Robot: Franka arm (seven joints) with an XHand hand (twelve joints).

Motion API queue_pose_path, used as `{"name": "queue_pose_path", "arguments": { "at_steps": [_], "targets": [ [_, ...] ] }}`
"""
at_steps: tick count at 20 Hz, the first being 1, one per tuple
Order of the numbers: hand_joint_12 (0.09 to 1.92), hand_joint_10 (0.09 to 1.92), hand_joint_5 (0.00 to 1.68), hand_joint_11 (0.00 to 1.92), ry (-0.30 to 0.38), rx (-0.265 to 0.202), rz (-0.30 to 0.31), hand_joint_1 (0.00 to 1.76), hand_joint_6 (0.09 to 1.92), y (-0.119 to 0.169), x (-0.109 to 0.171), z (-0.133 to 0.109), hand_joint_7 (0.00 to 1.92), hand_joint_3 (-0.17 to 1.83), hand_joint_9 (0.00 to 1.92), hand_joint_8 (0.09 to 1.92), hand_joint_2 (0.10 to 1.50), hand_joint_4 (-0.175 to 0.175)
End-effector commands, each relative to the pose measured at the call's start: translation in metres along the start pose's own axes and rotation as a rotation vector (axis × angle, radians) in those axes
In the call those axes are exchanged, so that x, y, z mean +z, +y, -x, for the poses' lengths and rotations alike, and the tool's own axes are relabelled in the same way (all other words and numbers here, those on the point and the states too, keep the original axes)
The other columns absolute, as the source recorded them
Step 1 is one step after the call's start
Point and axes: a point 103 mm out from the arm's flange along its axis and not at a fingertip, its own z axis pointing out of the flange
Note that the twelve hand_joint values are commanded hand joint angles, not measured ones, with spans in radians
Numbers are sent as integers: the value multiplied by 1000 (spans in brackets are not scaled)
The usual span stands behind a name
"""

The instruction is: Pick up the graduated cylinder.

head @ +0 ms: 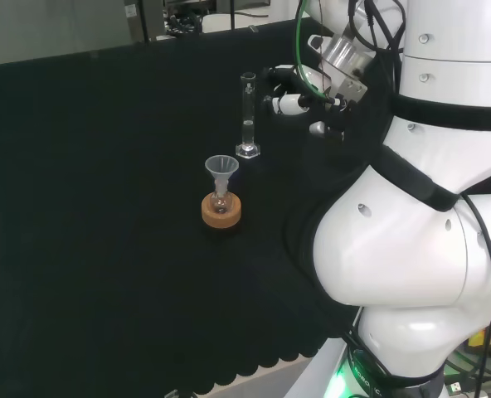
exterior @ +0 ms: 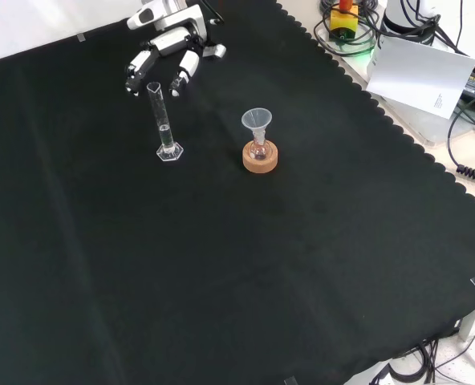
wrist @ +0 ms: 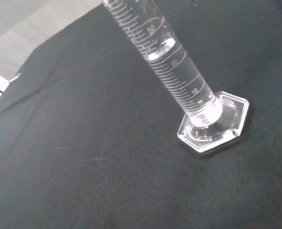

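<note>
My fingers (exterior: 184, 67) loosely spread and holding nothing, my black and white hand (exterior: 167, 44) just beside the tall clear glass graduated cylinder (exterior: 164, 123), upright on the black cloth (exterior: 221, 265), scalloped edge, cables beyond.

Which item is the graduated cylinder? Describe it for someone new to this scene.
On the black cloth, look beside the hand. The graduated cylinder stands upright there: tall, narrow, clear, on a hexagonal foot, unlike the funnel-topped flask on its cork ring.
</note>
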Motion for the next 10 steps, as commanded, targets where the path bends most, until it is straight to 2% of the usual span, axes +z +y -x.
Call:
{"name": "queue_pose_path", "arguments": {
  "at_steps": [1, 10],
  "targets": [
    [1316, 563, 469, 331, 99, -48, 8, 903, 87, 0, 12, 6, 345, -175, 544, 638, 1046, -43],
    [1323, 559, 482, 299, 198, -107, 38, 957, 87, 12, 29, 11, 339, -175, 540, 628, 1030, -39]
  ]
}}
